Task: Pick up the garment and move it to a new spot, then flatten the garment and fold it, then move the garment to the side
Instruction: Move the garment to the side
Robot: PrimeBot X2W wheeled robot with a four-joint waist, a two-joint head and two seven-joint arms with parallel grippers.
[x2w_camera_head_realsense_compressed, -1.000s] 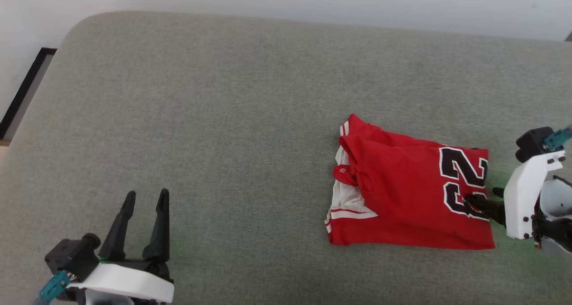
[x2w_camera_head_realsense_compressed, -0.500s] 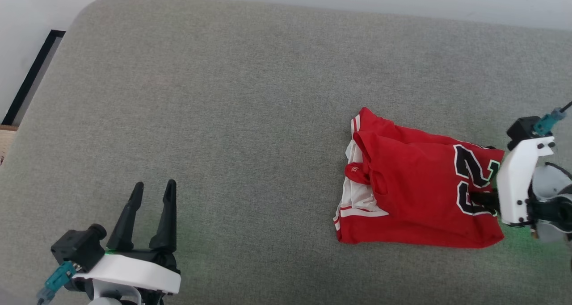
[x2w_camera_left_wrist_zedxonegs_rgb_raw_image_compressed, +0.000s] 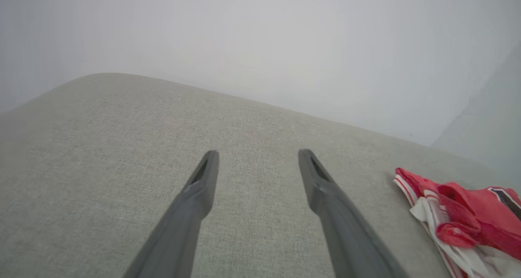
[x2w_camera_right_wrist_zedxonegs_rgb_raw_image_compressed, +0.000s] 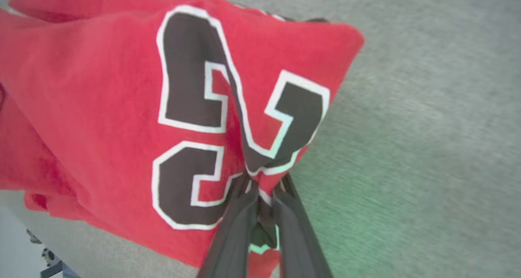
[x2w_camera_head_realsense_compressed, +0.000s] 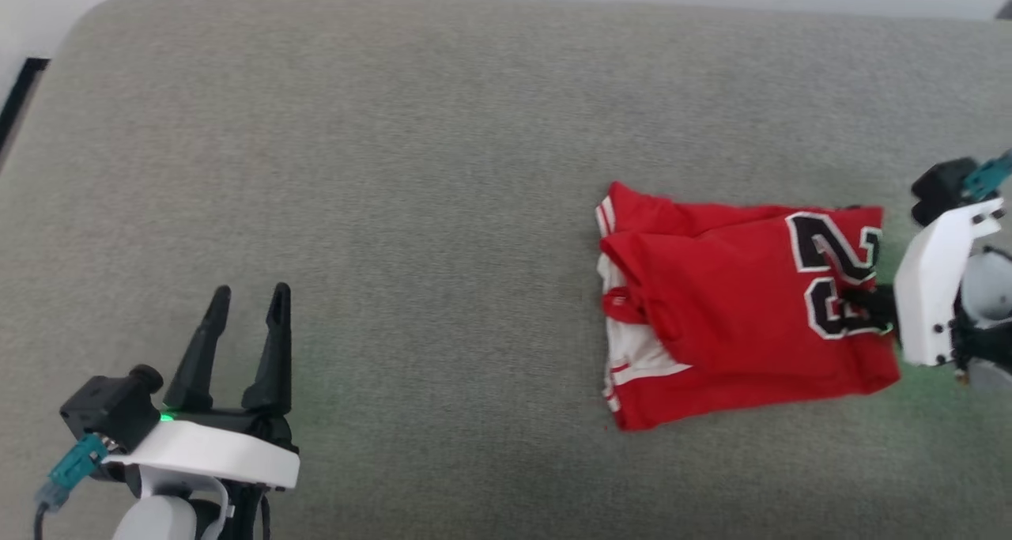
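The folded garment (x2w_camera_head_realsense_compressed: pixel 735 311) lies at centre right on the grey cushion (x2w_camera_head_realsense_compressed: pixel 395 168), long axis left-right, with the number print at the right end. The right gripper (x2w_camera_head_realsense_compressed: pixel 870 307) clenches that printed edge. The left gripper (x2w_camera_head_realsense_compressed: pixel 251 289), lower left, stands released.

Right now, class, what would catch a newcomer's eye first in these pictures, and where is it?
The red garment, with its black number, lies folded on the right of the grey padded surface. The right pincer is shut on its printed edge. The left pincer hangs open at lower left, away from it.
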